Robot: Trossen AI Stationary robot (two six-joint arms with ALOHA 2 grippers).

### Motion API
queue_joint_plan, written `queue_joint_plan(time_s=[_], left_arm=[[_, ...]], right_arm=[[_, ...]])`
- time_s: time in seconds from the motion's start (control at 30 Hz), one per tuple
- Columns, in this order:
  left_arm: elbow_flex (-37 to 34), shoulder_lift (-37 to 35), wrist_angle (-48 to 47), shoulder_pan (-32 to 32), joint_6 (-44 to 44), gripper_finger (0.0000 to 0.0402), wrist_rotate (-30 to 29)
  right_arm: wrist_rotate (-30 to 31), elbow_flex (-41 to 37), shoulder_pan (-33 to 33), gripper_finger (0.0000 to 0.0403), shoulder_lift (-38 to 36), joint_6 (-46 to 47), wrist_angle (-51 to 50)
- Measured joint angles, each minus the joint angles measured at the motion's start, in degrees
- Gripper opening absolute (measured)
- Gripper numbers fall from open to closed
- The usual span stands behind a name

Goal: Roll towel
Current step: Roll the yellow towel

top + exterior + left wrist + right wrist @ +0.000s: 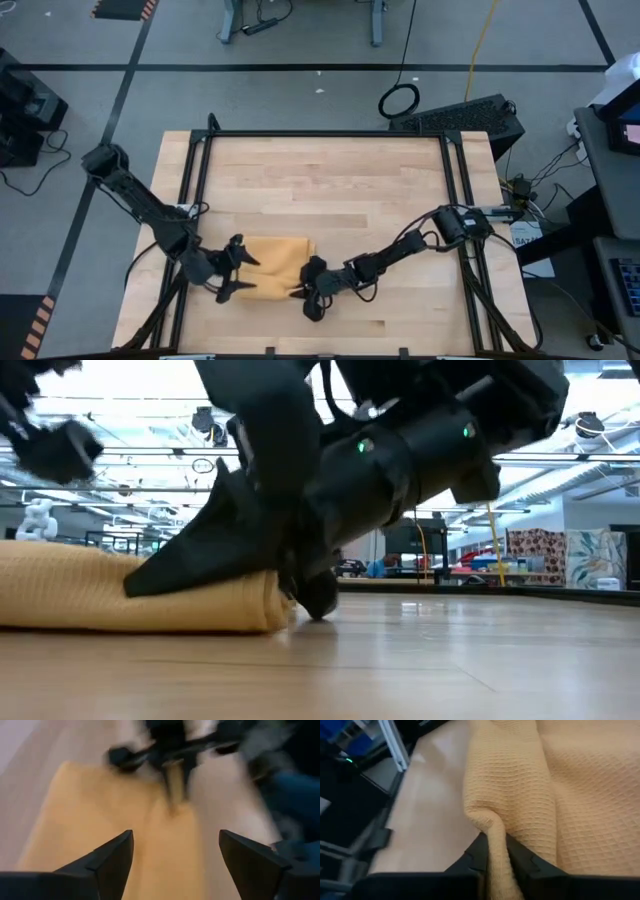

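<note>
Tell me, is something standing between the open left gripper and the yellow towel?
Nothing visible does. The left gripper is open at one end of the towel, its fingers spread over bare cloth. The right gripper is shut on the towel's other end.

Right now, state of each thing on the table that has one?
towel: folded into a compact pad, flat on the table, not yet rolled; one edge pinched up.
left gripper: open, at the towel's left end, holding nothing.
right gripper: shut on the towel's right edge.
</note>
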Motion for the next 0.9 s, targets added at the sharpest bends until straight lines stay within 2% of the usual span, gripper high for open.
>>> queue_joint_plan(time_s=[0.13,0.27,0.37,0.53,0.7,0.8,0.9], left_arm=[[0.1,1.3,7.3,-4.1,2.9,0.0298,0.5],[0.1,5.8,6.3,-8.2,2.9,0.0298,-4.6],[0.1,10.7,6.2,-10.1,2.6,0.0298,-5.9],[0.1,17.6,7.8,-11.1,1.3,0.0298,-6.9],[0.1,20.0,9.2,-10.7,-2.3,0.0293,-7.0],[0.1,20.0,8.9,-9.8,-7.4,0.0260,-6.2],[0.1,20.0,9.0,-9.0,-10.3,0.0177,-5.0]], right_arm=[[-4.8,-0.2,-1.2,0.0030,-2.2,5.3,-0.8],[-11.8,-0.2,-3.9,0.0021,-2.8,8.2,-0.5],[-16.2,-0.2,-5.9,0.0018,-2.9,9.6,-0.2],[-18.4,-0.1,-7.7,0.0022,-2.9,9.9,0.3],[-19.3,-0.1,-8.8,0.0023,-2.9,11.7,0.4],[-19.1,-0.1,-8.8,0.0023,-3.0,12.2,0.3],[-18.8,0.0,-8.8,0.0027,-3.0,12.7,0.4]])
